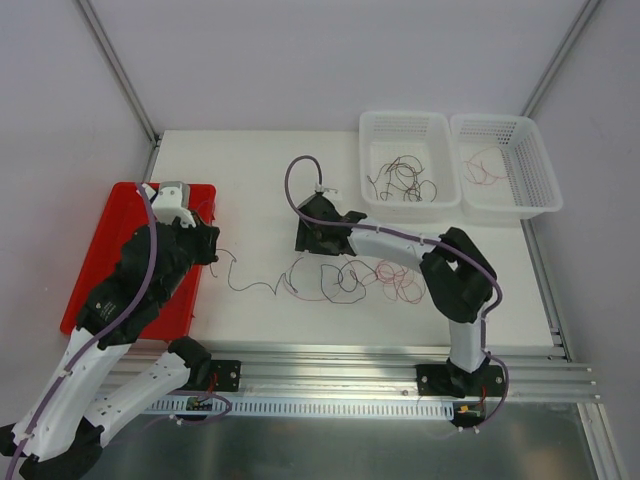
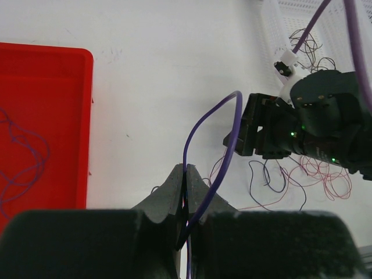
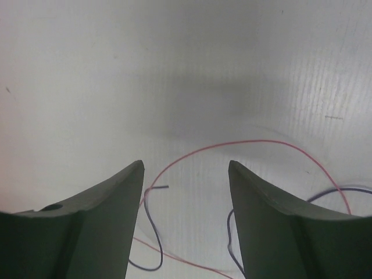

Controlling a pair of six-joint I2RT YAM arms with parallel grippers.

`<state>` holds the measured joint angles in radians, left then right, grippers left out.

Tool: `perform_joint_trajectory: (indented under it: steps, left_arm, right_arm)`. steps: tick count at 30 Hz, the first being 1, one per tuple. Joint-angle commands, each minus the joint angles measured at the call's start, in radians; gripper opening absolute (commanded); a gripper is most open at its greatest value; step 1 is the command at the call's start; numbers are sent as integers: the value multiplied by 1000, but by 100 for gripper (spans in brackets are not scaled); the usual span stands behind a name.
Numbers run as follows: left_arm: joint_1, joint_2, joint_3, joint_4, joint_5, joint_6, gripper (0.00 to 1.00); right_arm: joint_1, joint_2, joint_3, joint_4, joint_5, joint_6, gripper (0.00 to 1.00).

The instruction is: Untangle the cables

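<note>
A tangle of thin cables [image 1: 345, 280] lies mid-table, dark and purple loops on the left, pink-red loops [image 1: 400, 285] on the right. My left gripper [image 1: 212, 243] is at the red tray's right edge. In its wrist view it [image 2: 187, 170] is shut on a purple cable [image 2: 232, 99] that arcs up from the jaws. A thin strand [image 1: 250, 288] runs from it to the tangle. My right gripper [image 1: 302, 236] hovers open over the left side of the tangle. In its wrist view it [image 3: 186, 168] is empty, with a pink-red strand [image 3: 244, 142] and a dark strand [image 3: 148, 215] on the table between its fingers.
A red tray [image 1: 100, 230] at the left holds a purple cable [image 2: 20, 148]. Two white baskets stand at the back right: the left one [image 1: 375, 195] holds dark cables, the right one [image 1: 535, 195] a pink-red cable. Aluminium rails run along the near edge.
</note>
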<state>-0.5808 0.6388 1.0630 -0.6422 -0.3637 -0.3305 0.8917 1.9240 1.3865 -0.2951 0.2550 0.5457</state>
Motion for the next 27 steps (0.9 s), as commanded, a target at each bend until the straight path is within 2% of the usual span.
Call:
perform_joint_trajectory:
  steps: [1,6,9,10,12,13,15,16,17,27]
  left_arm:
    - [7,-10,-11,1,22,-13,0]
    - [6,1,-20,4,29,-16,0]
    - [6,5,-35,3,20,-21,0]
    - [7,7,-43,3,20,-22,0]
    - [6,10,-52,1,16,-27,0]
    - [6,15,-58,1,11,-28,0]
    - [7,21,-75,1,-4,-30,0]
    - [7,24,-80,1,-10,-31,0]
    - [6,31,-90,1,-17,-33,0]
    - [7,136,-118,-23,-70,-84,0]
  right_arm:
    - [4,59,74,-38,63,103,64]
    - [3,101,89,-24,61,132,60]
    - [1,110,92,-22,61,135,50]
    - [3,96,91,-22,61,135,40]
    - [3,69,72,-19,67,123,29]
    - [3,52,65,-18,69,114,20]
    - [1,-9,46,-25,76,82,12]
    - [1,-29,40,-32,79,71,5]
    - [3,-80,33,-41,79,57,2]
    - [0,-416,-36,-128,-14,-96,1]
